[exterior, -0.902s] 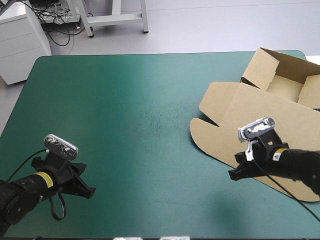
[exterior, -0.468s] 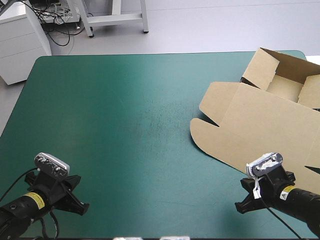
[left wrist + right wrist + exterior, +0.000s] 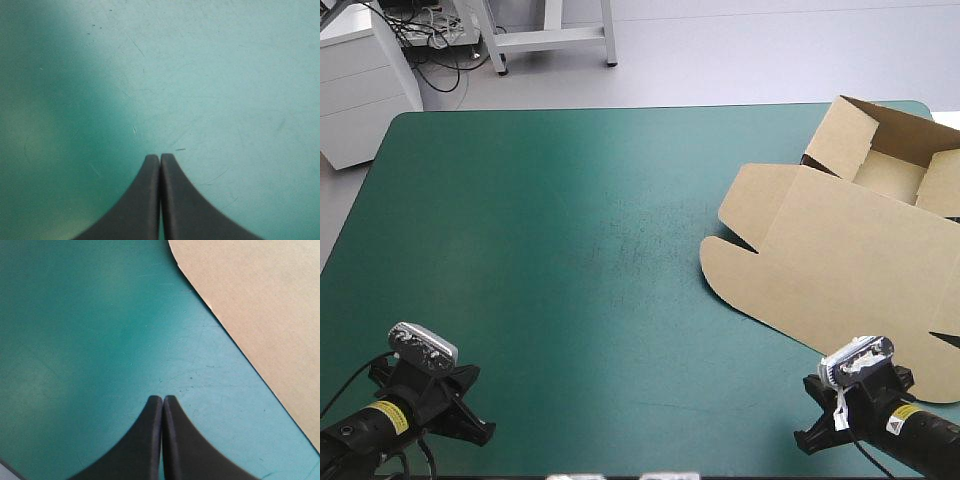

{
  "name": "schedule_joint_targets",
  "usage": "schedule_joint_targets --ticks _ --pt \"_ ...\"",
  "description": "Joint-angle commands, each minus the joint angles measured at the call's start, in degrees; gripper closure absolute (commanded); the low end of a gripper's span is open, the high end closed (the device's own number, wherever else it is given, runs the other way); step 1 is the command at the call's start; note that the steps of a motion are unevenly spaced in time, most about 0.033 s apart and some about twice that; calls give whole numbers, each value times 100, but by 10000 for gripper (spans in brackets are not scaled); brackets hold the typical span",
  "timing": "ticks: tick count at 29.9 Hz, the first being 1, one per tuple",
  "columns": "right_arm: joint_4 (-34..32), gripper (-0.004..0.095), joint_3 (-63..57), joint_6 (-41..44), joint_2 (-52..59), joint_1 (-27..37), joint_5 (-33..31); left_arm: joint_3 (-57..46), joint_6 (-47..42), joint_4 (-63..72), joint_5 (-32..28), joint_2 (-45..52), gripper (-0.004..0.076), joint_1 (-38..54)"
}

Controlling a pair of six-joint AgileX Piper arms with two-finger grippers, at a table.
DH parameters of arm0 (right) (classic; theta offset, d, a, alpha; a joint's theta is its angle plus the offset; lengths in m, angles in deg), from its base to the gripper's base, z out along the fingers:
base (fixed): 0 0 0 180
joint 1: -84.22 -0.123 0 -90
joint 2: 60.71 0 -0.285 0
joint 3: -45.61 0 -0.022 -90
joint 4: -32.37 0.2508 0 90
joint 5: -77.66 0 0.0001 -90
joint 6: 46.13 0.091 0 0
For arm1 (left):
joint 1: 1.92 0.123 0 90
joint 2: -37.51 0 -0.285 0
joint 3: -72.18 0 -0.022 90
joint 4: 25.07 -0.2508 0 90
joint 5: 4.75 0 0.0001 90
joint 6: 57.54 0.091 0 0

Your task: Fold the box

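Brown box [image 3: 840, 260], an open tray with its lid flat, at the right of the high view on the teal-green cover [image 3: 570, 250].
Left gripper [image 3: 160, 157], lower left, and right gripper [image 3: 163, 399], lower right, each have their black fingers pressed together on nothing; the lid's edge lies ahead of the right gripper, apart from it.

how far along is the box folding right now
Done: the far end of the box stands up as an open tray. In hand: nothing; the left pincer and right pincer are both shut over bare teal-green cover, the right beside the board. Left: the wide lid panel lies flat.
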Motion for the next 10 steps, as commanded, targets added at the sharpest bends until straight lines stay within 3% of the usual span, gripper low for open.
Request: schedule_joint_targets --ticks 1,10 --pt "149 926 121 -70 -2 0 355 157 0 53 -260 -32 756 -19" --pt "153 926 121 -59 -2 0 355 157 -11 53 -183 -32 756 -19"
